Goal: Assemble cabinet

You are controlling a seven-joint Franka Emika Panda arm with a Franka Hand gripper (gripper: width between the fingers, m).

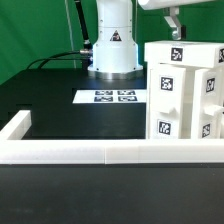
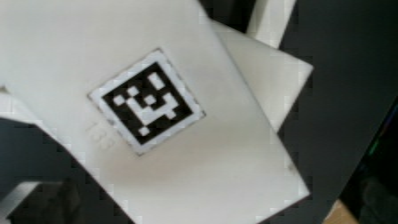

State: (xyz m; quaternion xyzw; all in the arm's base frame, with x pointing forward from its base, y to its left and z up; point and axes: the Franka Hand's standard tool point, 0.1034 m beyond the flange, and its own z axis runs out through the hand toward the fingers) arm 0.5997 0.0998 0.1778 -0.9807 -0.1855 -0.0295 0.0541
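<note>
Overhead, the gripper (image 1: 174, 22) hangs at the top of the exterior view, just above the cabinet (image 1: 180, 95); only a short stretch of the fingers (image 1: 173, 24) shows, and I cannot tell how far apart they stand or whether they touch anything. Cabinet: white boxy panels with black-and-white tags, standing on the exterior view's right side of the black table (image 1: 50, 100), its front against the low white border rail (image 1: 100, 150). Rail runs across the near side and turns back at the exterior view's left corner. Marker board (image 1: 112, 97) lies flat on the table, just beside the cabinet toward the exterior view's left, near the arm's base (image 1: 112, 50). Bare table between the board and the rail's corner. Wrist view: a white panel of the cabinet (image 2: 160, 130) fills the frame, close and tilted, one tag (image 2: 150, 100) on it, dark table past its edges; a fingertip visible at the bottom left corner there.
</note>
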